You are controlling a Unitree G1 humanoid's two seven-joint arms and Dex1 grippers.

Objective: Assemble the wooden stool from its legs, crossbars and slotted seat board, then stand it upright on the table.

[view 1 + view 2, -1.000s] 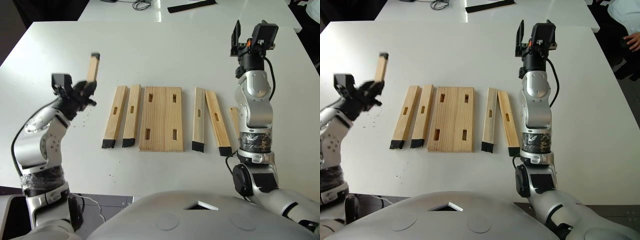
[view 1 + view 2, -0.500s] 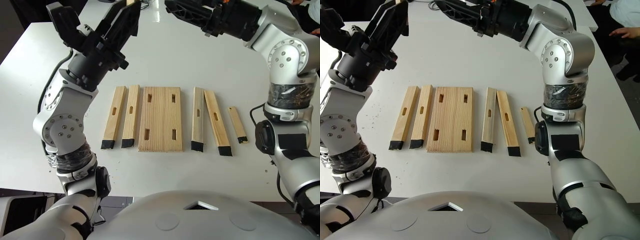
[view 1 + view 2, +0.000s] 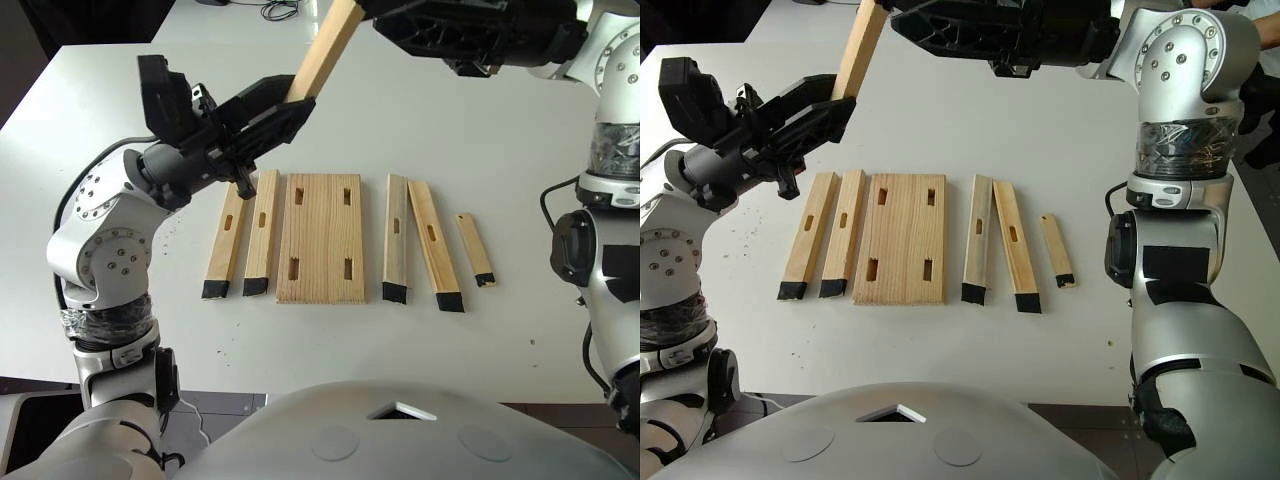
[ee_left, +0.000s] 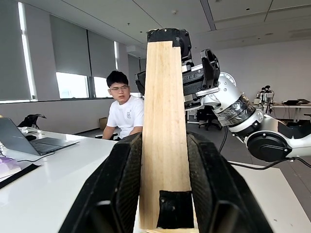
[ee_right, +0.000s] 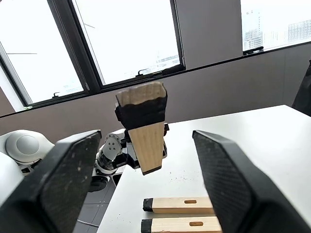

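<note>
while one bar hangs in the air, the rest of the stool lies flat

as i look down from the head camera, my left end effector [image 3: 288, 104] is raised above the left part of the desk [image 3: 520, 180], its two dark fingers [image 4: 124, 184] pinching a wooden bar [image 3: 325, 45] near the bar's lower end. the bar tilts up and away from the fingers, toward the far side of the desk, and is clear of the surface. in the right wrist view the bar's far end carries a black band with bare wood at the very tip.

my right end effector [image 3: 385, 15] is high over the far side of the desk, pointing at that upper end of the bar. its fingers [image 5: 65, 184] are spread wide and grip nothing; the bar's banded end shows in the gap between them, farther off. i cannot tell whether either finger touches it.

flat on the desk lies the slotted seat board [image 3: 322, 238], with four small slots, two near each short edge. just left of it lie two legs [image 3: 228, 232] side by side, each with one slot and a black end toward me. just right of the board lie two more legs [image 3: 434, 243], close together and black-ended the same way. near them on the right, a little apart, lies a short crossbar [image 3: 474, 248], also flat, with a dark tip at its near end.
</note>
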